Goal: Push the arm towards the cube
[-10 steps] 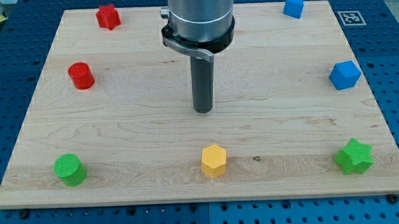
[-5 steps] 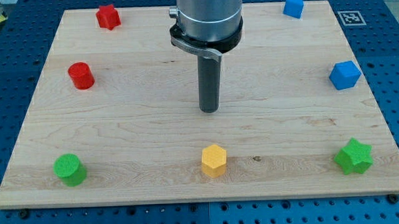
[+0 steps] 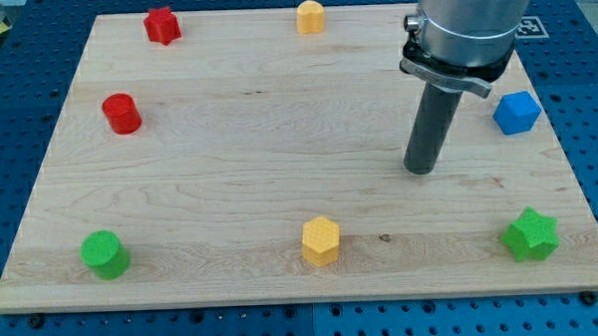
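My tip (image 3: 420, 171), the bare rod-end end effector with nothing to hold, sits on the wooden tabletop (image 3: 228, 141) toward its right edge, apart from the blue plastic cube (image 3: 516, 112) beside that edge, likely lining up an approach.

blue cube (image 3: 516, 112), upright, board's right edge

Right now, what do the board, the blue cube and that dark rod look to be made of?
The board looks like pale, unvarnished wood: grain lines and small knots show. The blue cube seems matte plastic, evenly coloured, with faint ridges, perhaps printed. The rod, down to my tip left of the cube, looks dark, smooth metal or plastic; I cannot tell which.
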